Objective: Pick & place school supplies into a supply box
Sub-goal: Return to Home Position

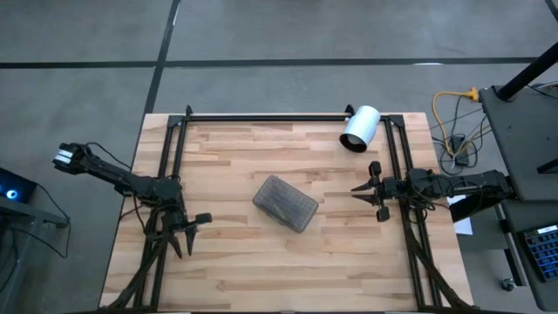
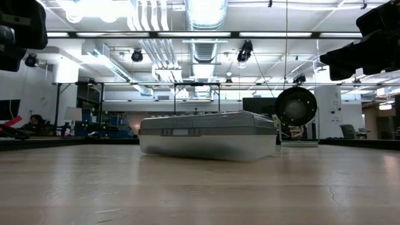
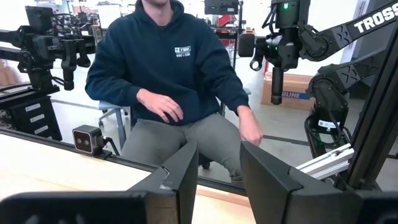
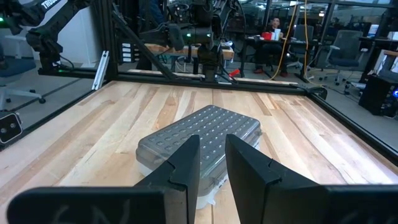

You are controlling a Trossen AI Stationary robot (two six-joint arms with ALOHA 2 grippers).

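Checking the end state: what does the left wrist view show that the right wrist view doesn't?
Only the left wrist view: a seated person in a dark hoodie beyond the table, and a small camera at its edge. Only the right wrist view: the closed box. Both: the wooden table and that arm's own open, empty gripper: left gripper, right gripper.

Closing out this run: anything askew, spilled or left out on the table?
Only the supply box: closed, but turned diagonally to the table's edges. No loose supplies show. The left gripper and right gripper hang open near the sides.
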